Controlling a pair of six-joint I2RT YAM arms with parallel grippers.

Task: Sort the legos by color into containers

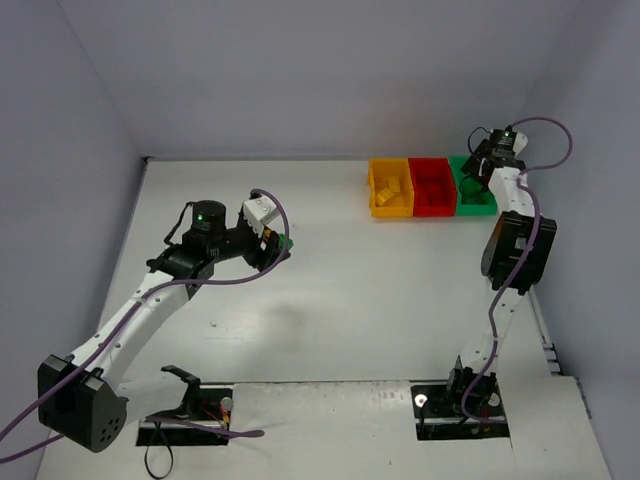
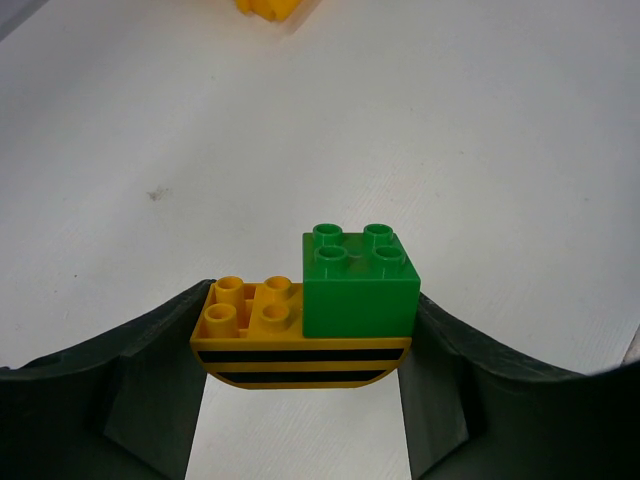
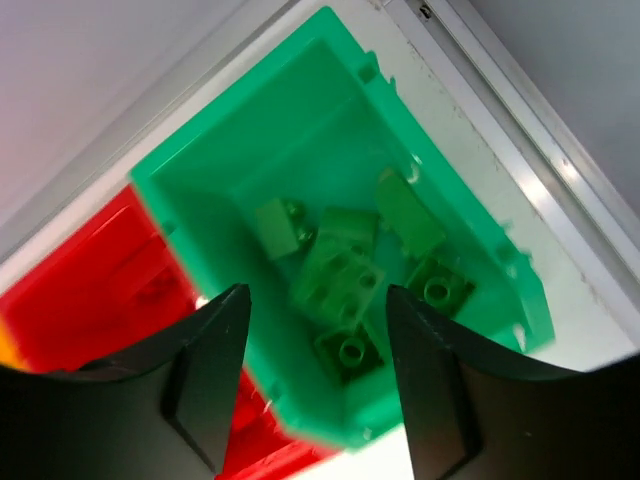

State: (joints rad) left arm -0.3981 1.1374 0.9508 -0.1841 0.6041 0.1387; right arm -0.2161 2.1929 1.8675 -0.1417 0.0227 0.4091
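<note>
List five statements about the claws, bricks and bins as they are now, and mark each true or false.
1. The left claw grips a two-brick stack: a green brick on a yellow striped brick. True.
2. The right claw hangs over the red bin. False: it is over the green bin.
3. Several green bricks lie in the green bin. True.
4. The right claw is clamped on a brick. False: its jaws stand apart with nothing between them.
5. The green bin stands between the other two. False: the red bin is in the middle, between the yellow bin and the green one.
</note>
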